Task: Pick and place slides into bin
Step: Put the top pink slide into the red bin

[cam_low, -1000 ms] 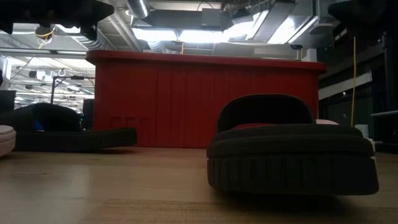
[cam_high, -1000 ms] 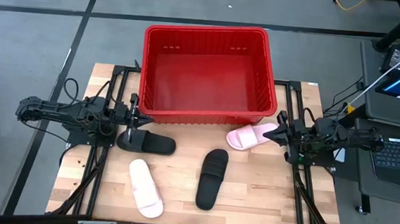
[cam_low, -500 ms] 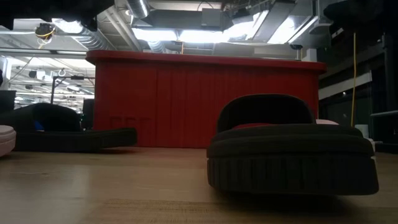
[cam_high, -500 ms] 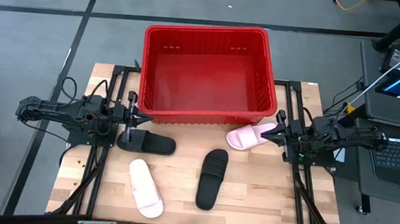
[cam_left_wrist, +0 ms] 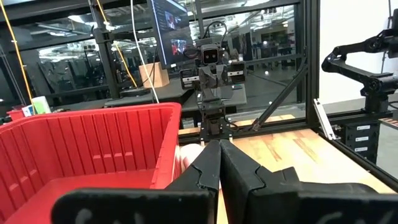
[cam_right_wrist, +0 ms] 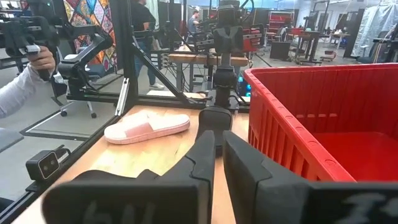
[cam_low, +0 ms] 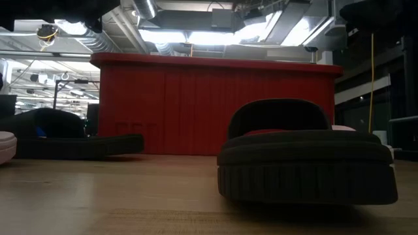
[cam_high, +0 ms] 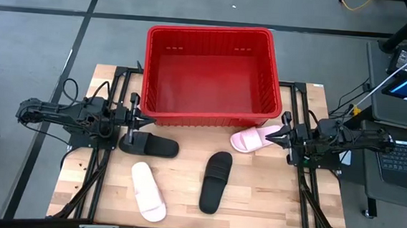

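Wooden tabletop (cam_high: 255,204) carries all four slides in front of the empty bin (cam_high: 205,118). Nearest pink slide (cam_high: 253,139) lies well below the right tool (cam_high: 282,136), fingers a narrow gap apart: widen, then straddle the strap. Left tool (cam_high: 136,116), closed and empty, hangs over a black slide (cam_high: 151,145). A person's hand (cam_right_wrist: 41,59) shows beyond.

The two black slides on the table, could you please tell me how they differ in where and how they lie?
The black slide under the left pincer lies crosswise, close before the red bin; the middle black slide lies nearly lengthwise, farther from the bin. The first has the left pincer high above it; the second has no pincer near. Both rest flat, sole down, on the wooden table, outside the bin.
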Robot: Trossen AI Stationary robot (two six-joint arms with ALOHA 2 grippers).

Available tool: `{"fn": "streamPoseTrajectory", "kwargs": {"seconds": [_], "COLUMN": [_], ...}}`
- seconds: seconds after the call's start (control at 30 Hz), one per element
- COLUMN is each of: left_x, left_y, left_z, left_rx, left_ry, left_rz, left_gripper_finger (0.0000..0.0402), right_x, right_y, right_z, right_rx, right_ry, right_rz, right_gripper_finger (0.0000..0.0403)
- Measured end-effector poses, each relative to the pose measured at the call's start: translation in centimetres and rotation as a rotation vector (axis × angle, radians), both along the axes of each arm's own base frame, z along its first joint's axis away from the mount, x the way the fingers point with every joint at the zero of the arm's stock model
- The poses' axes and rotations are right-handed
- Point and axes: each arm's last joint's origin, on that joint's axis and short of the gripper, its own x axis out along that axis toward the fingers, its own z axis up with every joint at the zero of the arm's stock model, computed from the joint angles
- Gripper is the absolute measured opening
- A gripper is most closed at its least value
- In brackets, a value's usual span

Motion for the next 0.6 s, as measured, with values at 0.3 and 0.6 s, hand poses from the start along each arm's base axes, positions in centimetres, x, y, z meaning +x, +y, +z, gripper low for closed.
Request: {"fn": "streamPoseTrajectory", "kwargs": {"seconds": [0.3, 0.6], "left_x": [0.01, 0.38], "left_y": [0.0, 0.03], "left_z": [-0.08, -0.53], "left_rx": [0.05, 0.045], "left_ry": [0.01, 0.056], "left_rz": [0.004, 0.015], "left_gripper_finger": [0.0006, 0.0002], "right_x": [0.0, 0.0], "right_y": [0.0, -0.01], "right_z": [-0.01, -0.03], "right_rx": [-0.032, -0.032], "right_ry": [-0.003, -0.002], "right_rz": [0.001, -0.002], "right_gripper_finger": [0.0035, 0.0034]}}
